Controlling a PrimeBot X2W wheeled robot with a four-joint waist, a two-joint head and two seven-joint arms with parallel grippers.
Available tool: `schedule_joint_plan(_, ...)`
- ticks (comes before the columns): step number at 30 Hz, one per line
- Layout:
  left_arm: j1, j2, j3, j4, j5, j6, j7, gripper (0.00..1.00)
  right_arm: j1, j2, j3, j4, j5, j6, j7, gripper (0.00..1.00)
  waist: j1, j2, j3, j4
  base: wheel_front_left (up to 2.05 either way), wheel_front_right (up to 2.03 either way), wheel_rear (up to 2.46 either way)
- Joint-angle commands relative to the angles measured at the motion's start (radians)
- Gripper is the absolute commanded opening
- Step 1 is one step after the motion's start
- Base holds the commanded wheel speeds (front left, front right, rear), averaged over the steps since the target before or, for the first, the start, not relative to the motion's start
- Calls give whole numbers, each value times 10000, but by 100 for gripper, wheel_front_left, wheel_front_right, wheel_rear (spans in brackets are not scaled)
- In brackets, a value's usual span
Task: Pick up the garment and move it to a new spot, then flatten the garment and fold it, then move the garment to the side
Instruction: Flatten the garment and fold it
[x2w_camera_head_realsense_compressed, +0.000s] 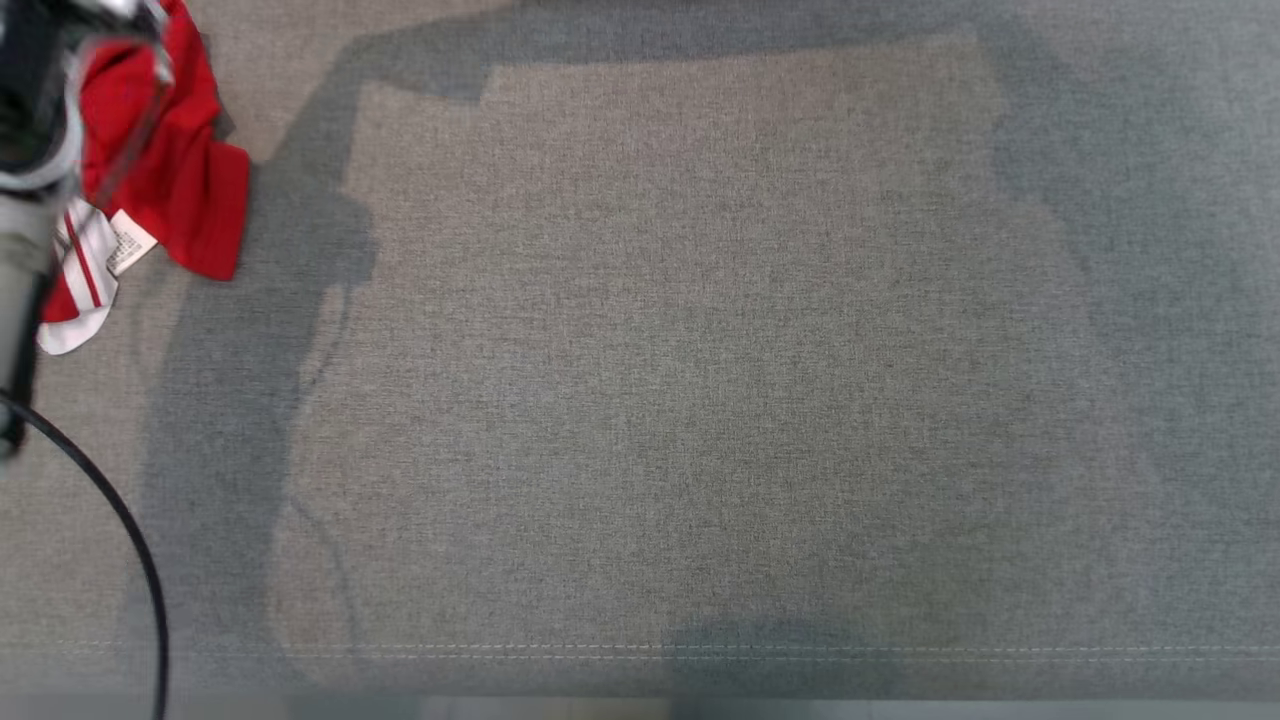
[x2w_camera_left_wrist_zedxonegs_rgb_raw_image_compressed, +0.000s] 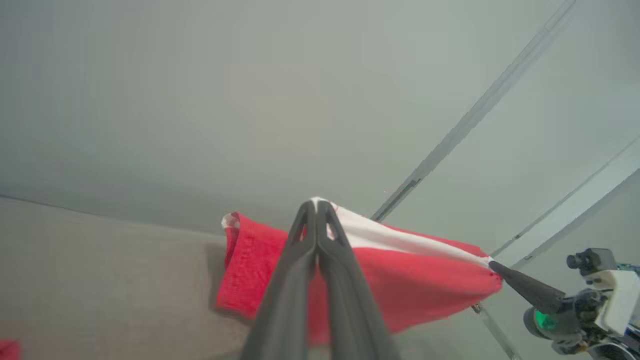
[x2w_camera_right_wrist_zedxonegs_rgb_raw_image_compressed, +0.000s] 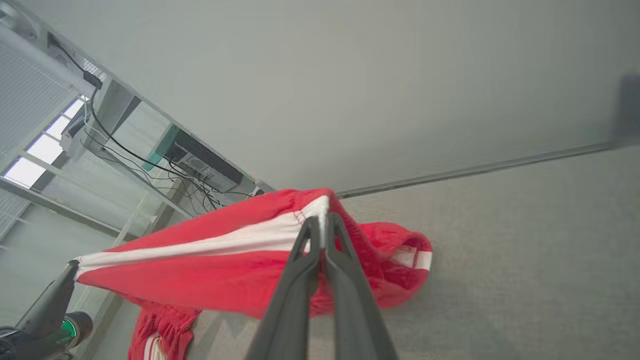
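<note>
The garment (x2w_camera_head_realsense_compressed: 185, 175) is red with white stripes; another red garment, with a white label, is bunched in the far left corner of the head view beside a blurred dark arm (x2w_camera_head_realsense_compressed: 30, 140). In the left wrist view my left gripper (x2w_camera_left_wrist_zedxonegs_rgb_raw_image_compressed: 316, 202) is shut on the white band of the garment (x2w_camera_left_wrist_zedxonegs_rgb_raw_image_compressed: 410, 272), which hangs above the grey surface. The band stretches right to my right gripper (x2w_camera_left_wrist_zedxonegs_rgb_raw_image_compressed: 495, 266), pinching its other end. In the right wrist view my right gripper (x2w_camera_right_wrist_zedxonegs_rgb_raw_image_compressed: 322, 216) is shut on the same white band of the garment (x2w_camera_right_wrist_zedxonegs_rgb_raw_image_compressed: 210, 260), with my left gripper (x2w_camera_right_wrist_zedxonegs_rgb_raw_image_compressed: 74, 265) at its far end.
A wide grey fabric surface (x2w_camera_head_realsense_compressed: 700, 350) spreads across the head view, with a stitched seam (x2w_camera_head_realsense_compressed: 700, 650) near its front edge. A black cable (x2w_camera_head_realsense_compressed: 130, 540) curves down the left side. A metal frame with a box and cables (x2w_camera_right_wrist_zedxonegs_rgb_raw_image_compressed: 200, 162) stands beyond the surface.
</note>
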Motion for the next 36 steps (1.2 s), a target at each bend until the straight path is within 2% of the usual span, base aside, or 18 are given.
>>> schedule_joint_plan(1,280,449,145,-109,-105,-62,-85,0,696,-147,7,74,227,0,292,0,0,0,123,-26,0,0,0)
schedule_joint_plan(7,2322,470,-477,-840,-824,-65,-344,0,2820,-737,-35,-671,1311,0,1638,0,0,0,152,-78,0,0,0)
schedule_joint_plan(12,4187,1027,-919,-1863,-963,-65,-1000,0,4732,-1829,-242,-2041,2057,0,2452,0,0,0,-359,-31,0,0,0)
schedule_joint_plan(17,5672,1384,-1278,-2546,-1100,-66,-1733,0,6077,-2561,-408,-3189,2015,0,2080,0,0,0,-1121,11,0,0,0)
schedule_joint_plan(21,6699,1264,-1450,-2664,-1376,-66,-2116,0,7168,-2829,-517,-3828,2066,0,1763,0,0,0,-1801,147,0,0,0)
schedule_joint_plan(28,7285,928,-1896,-2259,-1334,-66,-2248,0,8053,-2739,-470,-4024,1947,0,1502,0,0,0,-2330,221,0,0,0)
schedule_joint_plan(36,7756,560,-2068,-1874,-1422,-67,-2388,0,8840,-2299,-539,-4000,1738,0,1204,0,0,0,-2803,188,0,0,0)
